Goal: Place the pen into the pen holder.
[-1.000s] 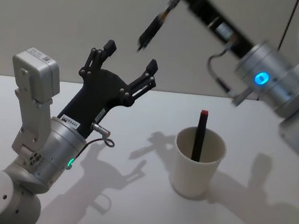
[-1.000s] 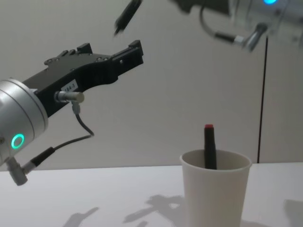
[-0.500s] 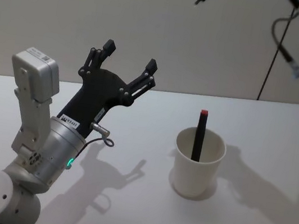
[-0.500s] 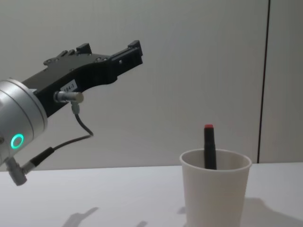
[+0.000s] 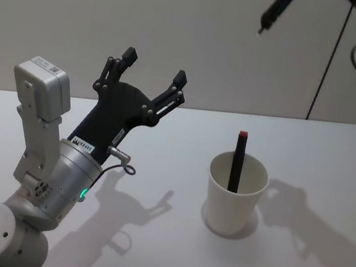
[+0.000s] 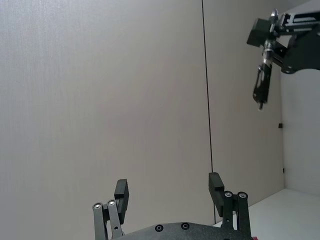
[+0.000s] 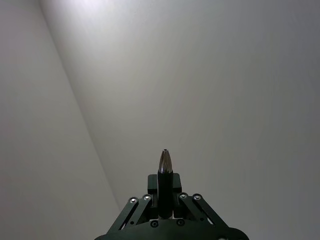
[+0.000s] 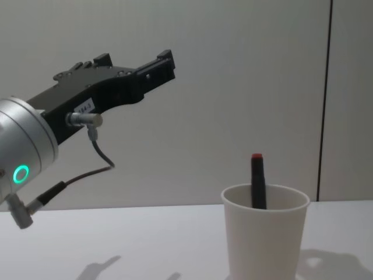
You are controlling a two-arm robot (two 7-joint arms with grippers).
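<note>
Pen held high, up and to the right of the pen holder.
Right gripper [image 7: 163,200] jaws clamp the pen [image 5: 277,8], tip slanting down-left; white paper-cup pen holder [image 5: 234,195] stands on the counter [image 5: 335,165]; left gripper [image 5: 153,75] idles, jaws wide.

A plain beige wall [image 5: 147,27] fills the upper part of the head view. A thin dark vertical line [image 5: 329,63] runs down the wall at the right side. The white table [image 5: 145,257] covers the lower part and meets the wall along a straight edge. Soft grey shadows [image 5: 307,215] lie on the table at lower right.
</note>
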